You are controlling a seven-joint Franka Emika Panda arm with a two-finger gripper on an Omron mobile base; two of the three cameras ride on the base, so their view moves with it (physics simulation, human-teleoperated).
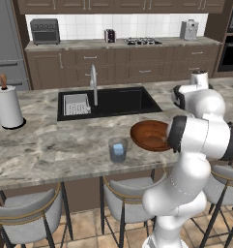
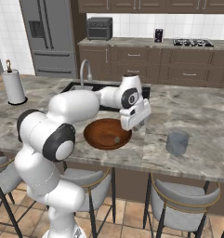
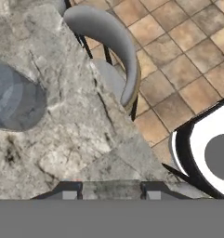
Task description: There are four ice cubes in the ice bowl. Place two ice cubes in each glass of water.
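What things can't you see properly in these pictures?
- Wooden bowl, left base view: the arm covers its right side.
- Its contents, right base view: one small lump, too small to identify.
- Glass, hand view: cut off by the left edge.
- Gripper, right base view: whether it holds anything is too small to tell.

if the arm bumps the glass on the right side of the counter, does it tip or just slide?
Probably slides rather than tips: the glass is short and straight-sided, standing upright on the flat marble counter. The polished-looking stone likely gives little grip. It stands fairly near the counter's front edge, so a push toward the stools could send it off, and glass would likely break.
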